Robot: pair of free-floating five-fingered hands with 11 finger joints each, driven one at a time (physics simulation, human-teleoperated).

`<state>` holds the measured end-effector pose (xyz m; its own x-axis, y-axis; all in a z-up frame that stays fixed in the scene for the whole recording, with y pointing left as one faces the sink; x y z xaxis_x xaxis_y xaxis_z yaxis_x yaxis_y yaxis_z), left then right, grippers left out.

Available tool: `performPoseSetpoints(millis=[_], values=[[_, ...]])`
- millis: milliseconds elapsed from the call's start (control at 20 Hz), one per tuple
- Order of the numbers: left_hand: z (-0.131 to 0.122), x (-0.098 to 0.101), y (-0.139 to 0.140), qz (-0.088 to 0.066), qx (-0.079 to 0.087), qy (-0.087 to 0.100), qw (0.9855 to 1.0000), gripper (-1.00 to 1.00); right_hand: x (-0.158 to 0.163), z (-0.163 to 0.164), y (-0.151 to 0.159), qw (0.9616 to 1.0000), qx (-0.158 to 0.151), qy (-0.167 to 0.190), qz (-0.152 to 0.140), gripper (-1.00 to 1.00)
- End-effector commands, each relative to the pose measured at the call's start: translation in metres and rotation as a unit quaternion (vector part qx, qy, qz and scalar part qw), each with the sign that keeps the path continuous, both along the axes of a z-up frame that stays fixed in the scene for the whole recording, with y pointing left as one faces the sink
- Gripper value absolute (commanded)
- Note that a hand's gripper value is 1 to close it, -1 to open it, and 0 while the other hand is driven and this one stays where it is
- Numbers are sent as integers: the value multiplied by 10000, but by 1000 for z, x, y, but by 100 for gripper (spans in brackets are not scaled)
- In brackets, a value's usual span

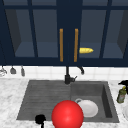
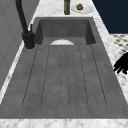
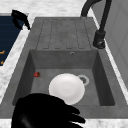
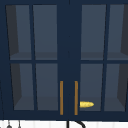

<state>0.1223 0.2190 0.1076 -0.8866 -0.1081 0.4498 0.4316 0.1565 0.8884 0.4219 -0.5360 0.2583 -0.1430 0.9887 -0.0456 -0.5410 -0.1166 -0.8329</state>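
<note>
- Although it hangs well above my work, the wall cabinet (image 4: pixel 68 37) is the biggest thing, dark blue with glass doors and two brass pulls. A small yellow thing (image 1: pixel 86 50) lies on its lower shelf.
- Below it, the grey sink (image 1: pixel 45 95) is set in the marble counter (image 1: pixel 10 100), with a ribbed drainboard at its left and a deep basin at its right.
- My right hand (image 3: pixel 40 112) hovers over the basin's near corner in the right side view. Its fingers (image 3: pixel 75 110) are stretched out loosely and hold nothing.
- A red ball (image 1: pixel 67 115) sits low in the front view, across the sink's front edge. I cannot tell what it rests on.
- The white bowl (image 3: pixel 67 87) lies on the basin floor beside the drain, apart from my right hand. I judge it stiff, glazed, slippery and breakable, so the rim is the place to take hold. I cannot make out which way up it lies.
- The black faucet (image 3: pixel 100 37) stands at the back edge.
- My left hand (image 2: pixel 122 63) hangs by the drainboard's front edge, fingers drooping apart, empty.
- A green bottle (image 1: pixel 121 95) stands on the counter at the right, with a dark blur at its top.
- A red speck (image 3: pixel 37 74) against the basin's front wall is too small to identify.
</note>
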Motion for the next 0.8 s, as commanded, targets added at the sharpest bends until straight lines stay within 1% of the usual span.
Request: performPoseSetpoints(millis=[0,150,300,600,750], values=[[0,0,0,0,0,0,10000,0,5,-12,-10,9997,0,180,191,-100],[0,0,0,0,0,0,10000,0,10,-20,-10,9996,-13,266,125,-100],[0,0,0,0,0,0,10000,0,17,-23,-12,9990,-80,446,37,-100],[0,0,0,0,0,0,10000,0,27,-25,-12,9974,-111,718,1,-100],[0,0,0,0,0,0,10000,0,30,-27,-13,9968,-78,794,2,-100]])
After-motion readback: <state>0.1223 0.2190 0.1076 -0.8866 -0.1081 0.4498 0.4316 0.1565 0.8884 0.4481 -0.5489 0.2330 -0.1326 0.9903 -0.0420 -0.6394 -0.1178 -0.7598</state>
